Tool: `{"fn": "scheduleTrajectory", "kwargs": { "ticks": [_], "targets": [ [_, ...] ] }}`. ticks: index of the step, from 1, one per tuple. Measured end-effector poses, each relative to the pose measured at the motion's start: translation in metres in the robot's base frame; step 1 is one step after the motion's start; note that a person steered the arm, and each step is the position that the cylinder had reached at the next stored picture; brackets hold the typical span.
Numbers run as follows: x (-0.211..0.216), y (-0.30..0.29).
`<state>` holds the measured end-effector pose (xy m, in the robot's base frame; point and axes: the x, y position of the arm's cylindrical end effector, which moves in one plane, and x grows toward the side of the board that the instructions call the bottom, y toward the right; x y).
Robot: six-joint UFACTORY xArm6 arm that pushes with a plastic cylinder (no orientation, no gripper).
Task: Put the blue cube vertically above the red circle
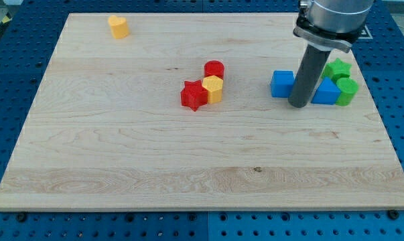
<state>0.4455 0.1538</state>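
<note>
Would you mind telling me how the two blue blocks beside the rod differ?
The blue cube sits on the view's left of my tip; the other blue block sits on its right. The blue cube stands apart from other blocks; the other blue block touches the green blocks. Both share one blue colour.

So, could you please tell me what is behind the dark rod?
The rod covers the gap between the blue cube and another blue block, hiding part of the cube. My tip rests between them; whether they touch is hidden.
</note>
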Motion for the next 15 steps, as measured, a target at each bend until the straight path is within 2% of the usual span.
{"fn": "scheduleTrajectory", "kwargs": {
  "ticks": [2, 4, 12, 14, 15],
  "targets": [
    [-0.034, -0.023],
    [-0.034, 0.008],
    [-0.045, 0.011],
    [-0.077, -0.038],
    [-0.081, -0.038]
  ]
}}
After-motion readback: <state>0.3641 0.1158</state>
